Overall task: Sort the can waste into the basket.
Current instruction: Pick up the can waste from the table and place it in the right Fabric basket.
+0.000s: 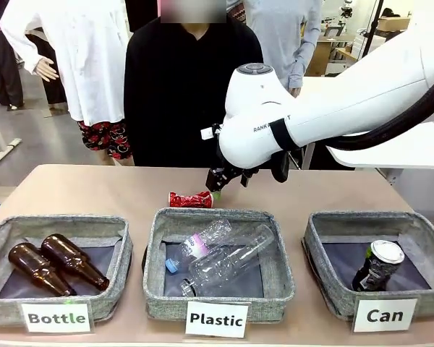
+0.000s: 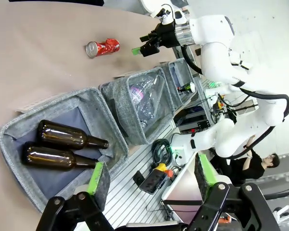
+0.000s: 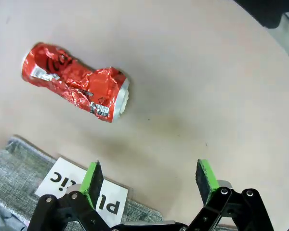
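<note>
Right wrist view: the right gripper (image 3: 149,174), jaws wide apart and empty, hovers offset from the crushed red can (image 3: 74,82) lying on the table (image 3: 207,72) beside the Plastic basket (image 3: 12,161), so closing misaligned could knock it rolling.

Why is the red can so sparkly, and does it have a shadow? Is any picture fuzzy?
Right wrist view: the red can is sharp, with white glints on its crinkles and only a faint, soft shadow on the table. Left wrist view: rolled sideways, with light streaks on the brown bottles. Front view: even light, some glare on the clear bottles.
</note>
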Robot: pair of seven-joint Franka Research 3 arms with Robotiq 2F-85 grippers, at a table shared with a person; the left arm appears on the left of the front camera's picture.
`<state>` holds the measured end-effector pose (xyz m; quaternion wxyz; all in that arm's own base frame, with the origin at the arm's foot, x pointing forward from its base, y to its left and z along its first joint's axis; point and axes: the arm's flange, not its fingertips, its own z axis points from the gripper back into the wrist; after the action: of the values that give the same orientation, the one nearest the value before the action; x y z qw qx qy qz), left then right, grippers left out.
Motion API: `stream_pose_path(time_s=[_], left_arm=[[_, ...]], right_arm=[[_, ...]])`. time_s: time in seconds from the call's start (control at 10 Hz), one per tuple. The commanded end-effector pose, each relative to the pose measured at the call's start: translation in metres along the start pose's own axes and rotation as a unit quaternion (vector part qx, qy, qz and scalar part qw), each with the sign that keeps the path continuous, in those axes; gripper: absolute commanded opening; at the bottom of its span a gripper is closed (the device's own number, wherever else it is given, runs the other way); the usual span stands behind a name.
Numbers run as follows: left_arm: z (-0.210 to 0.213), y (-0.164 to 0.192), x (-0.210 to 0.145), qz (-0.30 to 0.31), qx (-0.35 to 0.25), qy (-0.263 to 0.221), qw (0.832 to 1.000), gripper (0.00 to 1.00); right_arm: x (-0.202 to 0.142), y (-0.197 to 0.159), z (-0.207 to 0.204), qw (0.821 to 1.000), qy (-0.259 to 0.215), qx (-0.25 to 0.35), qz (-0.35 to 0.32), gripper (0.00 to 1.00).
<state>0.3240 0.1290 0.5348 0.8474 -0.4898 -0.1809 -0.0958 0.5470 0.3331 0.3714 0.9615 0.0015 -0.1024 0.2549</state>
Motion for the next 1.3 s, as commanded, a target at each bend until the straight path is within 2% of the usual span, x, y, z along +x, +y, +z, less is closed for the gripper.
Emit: stream_pose_path(time_s=[0.0, 0.1, 0.3, 0.4, 0.7, 0.9, 1.2], left_arm=[[0.001, -0.001, -0.001, -0.005, -0.003, 0.002, 1.000, 0.92], [0.001, -0.001, -0.001, -0.005, -0.003, 0.002, 1.000, 0.92], [0.001, -0.001, -0.001, -0.005, -0.003, 0.002, 1.000, 0.92], [0.001, -0.001, -0.001, -0.005, -0.003, 0.002, 1.000, 0.92], [0.001, -0.001, -0.001, -0.005, -0.003, 0.002, 1.000, 0.92], [0.001, -0.001, -0.001, -0.005, -0.003, 0.002, 1.000, 0.92], [0.001, -0.001, -0.001, -0.005, -0.003, 0.002, 1.000, 0.92]], right_arm=[[-0.005, 0.001, 0.003, 1.000, 0.005, 0.001, 0.007, 1.00], [0.000, 0.000, 0.000, 1.000, 0.000, 0.000, 0.000, 1.00], [0.016, 0.009, -0.006, 0.995, -0.010, 0.014, 0.093, 1.00], [0.020, 0.012, -0.007, 0.993, -0.016, -0.006, 0.119, 1.00], [0.022, 0.027, -0.004, 0.965, -0.021, 0.002, 0.261, 1.00], [0.023, 0.039, -0.005, 0.940, -0.031, 0.012, 0.339, 1.00], [0.024, 0.044, -0.006, 0.917, -0.051, 0.002, 0.396, 1.00]])
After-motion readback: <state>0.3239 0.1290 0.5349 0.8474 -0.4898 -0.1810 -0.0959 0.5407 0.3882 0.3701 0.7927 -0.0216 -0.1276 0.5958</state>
